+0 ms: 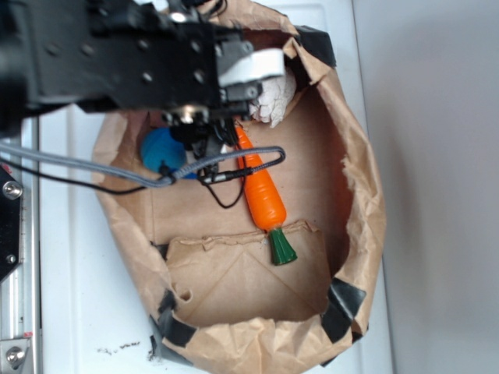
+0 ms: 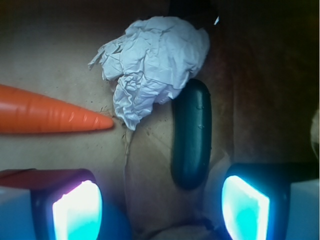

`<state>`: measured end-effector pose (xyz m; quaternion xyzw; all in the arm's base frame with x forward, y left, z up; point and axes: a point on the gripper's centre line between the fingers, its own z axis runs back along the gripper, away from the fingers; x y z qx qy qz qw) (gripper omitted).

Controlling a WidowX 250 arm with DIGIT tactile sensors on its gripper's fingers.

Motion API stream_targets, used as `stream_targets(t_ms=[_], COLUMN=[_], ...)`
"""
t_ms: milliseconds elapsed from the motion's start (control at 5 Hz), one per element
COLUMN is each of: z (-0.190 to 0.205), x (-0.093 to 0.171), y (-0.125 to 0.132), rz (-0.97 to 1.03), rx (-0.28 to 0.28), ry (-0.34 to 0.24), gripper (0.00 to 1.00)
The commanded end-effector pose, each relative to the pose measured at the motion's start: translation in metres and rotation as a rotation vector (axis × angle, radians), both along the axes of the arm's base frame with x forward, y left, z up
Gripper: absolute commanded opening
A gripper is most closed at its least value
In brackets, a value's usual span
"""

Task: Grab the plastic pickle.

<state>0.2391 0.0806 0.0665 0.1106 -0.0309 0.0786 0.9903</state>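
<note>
and here we are inside the paper bag (image 1: 355,202), its brown walls rolled down and taped with black at the corners, sitting on a white surface (image 1: 78,312). the wrist view gives us the prize: the plastic pickle (image 2: 191,134), glossy and very dark green, lying lengthwise from about twelve o'clock down toward six, right of centre on the bag floor. its upper end is tucked against the crumpled white paper (image 2: 152,62), which sits at roughly eleven o'clock from it, touching or overlapping its top. the gripper (image 2: 160,207) hangs above with its jaws spread wide, nothing between them; the left finger (image 2: 75,210) glows at seven o'clock of the wrist view, the other at five, and the pickle's lower end sits just ahead of the gap, nearer the right-hand finger, not touching either. over at nine o'clock the orange carrot (image 2: 45,116) pokes its tip toward the paper, tip just beside the wad. switch to the exterior view: the black arm (image 1: 117,54) covers the upper left, the carrot runs down the middle with its green stub at six o'clock of it, resting at a folded flap. the blue ball (image 1: 162,149) peeks out at nine o'clock of the carrot, partly under the arm and cables. the pickle itself is hidden from this view.
</note>
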Motion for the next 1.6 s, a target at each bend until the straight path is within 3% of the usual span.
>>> stream_targets(t_ms=[0,200,400,600,800,1000,1400], z=[0.019,0.046,0.049,0.035,0.021,0.018,0.03], x=[0.001,-0.001,-0.001,0.003,0.007,0.008,0.001], y=[-0.008,-0.025,-0.037,-0.041,-0.033,-0.018,0.009], rz=[-0.026,-0.049,-0.078,-0.104,-0.074,-0.027,-0.012], rx=[-0.055,-0.169,-0.234,-0.298,-0.271,-0.189,-0.171], ry=[-0.035,-0.082,-0.138,-0.144,-0.141,-0.132,-0.064], gripper=[1.0,1.0,1.0,1.0,1.0,1.0,1.0])
